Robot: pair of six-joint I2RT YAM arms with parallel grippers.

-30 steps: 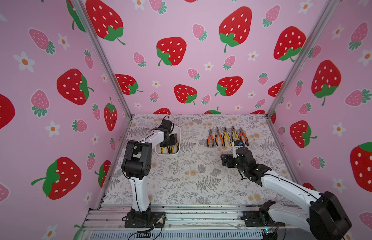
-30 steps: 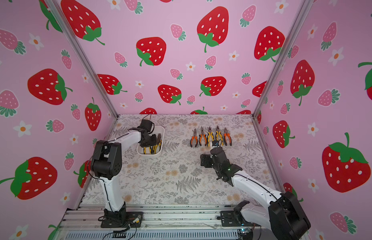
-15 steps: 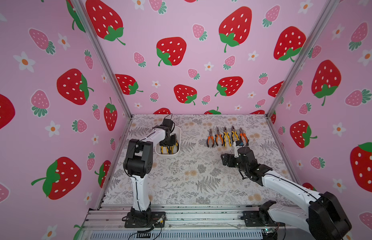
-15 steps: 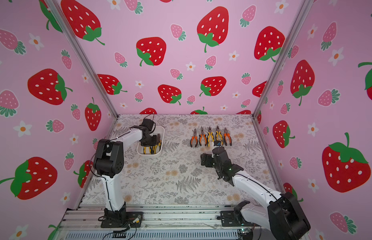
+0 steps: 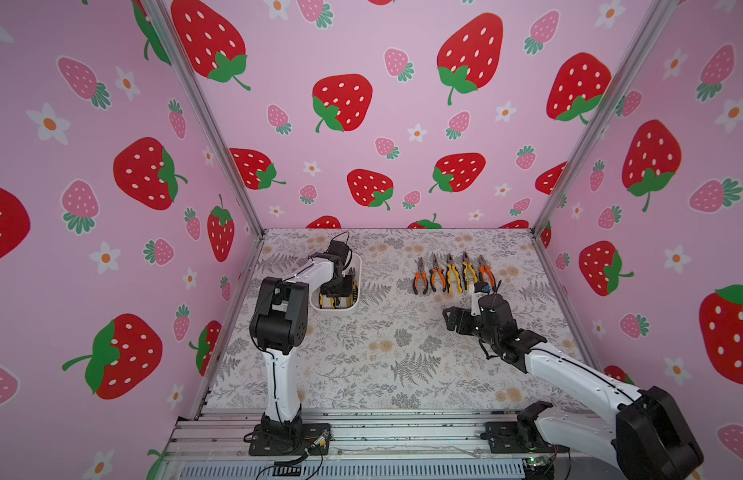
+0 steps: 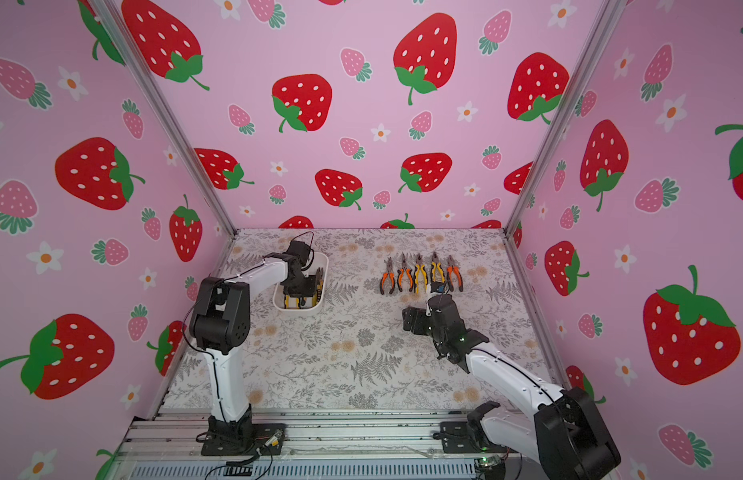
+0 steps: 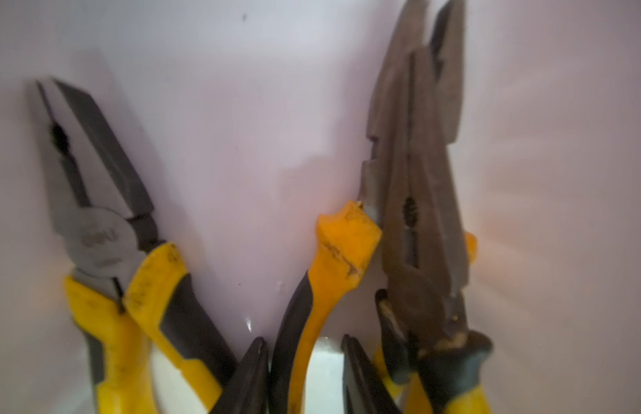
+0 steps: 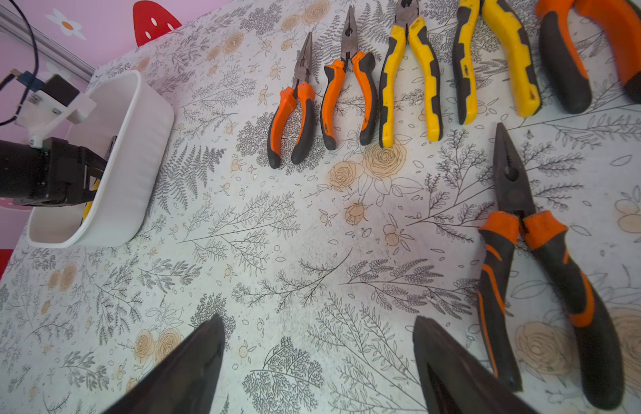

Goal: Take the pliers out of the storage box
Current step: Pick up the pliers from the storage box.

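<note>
The job looked roughly two-thirds done. Five pliers (image 5: 452, 276) lay in a tidy row on the worktop (image 5: 361, 365), noses toward the back wall and well apart from the box (image 5: 340, 308). The right wrist view showed a sixth pair (image 8: 512, 190), orange-and-black, lying apart from that row and just beside the right fingers (image 8: 182, 372). Those fingers stood wide apart with only bare worktop between them, holding nothing. In both top views the right arm hid the sixth pair. The box sat on the left part of the worktop, and the left arm reached down into it. Inside, the left wrist view showed at least three pairs not yet taken out. A blunt-nosed yellow pair (image 7: 96, 236) lay against one wall, a middle pair (image 7: 344, 247) had orange-yellow handles, and a long-nosed pair (image 7: 419, 233) lay close against it. The noses there overlapped, so the exact count was unclear. The left fingers (image 7: 252, 380) stood narrow on either side of one handle of the middle pair. A strip of white showed between that handle and one finger, so I could not tell whether they had clamped it. By my reckoning, what was left was to secure that pair, lift it clear of the box, set it by the row, and do the same for the others.
</note>
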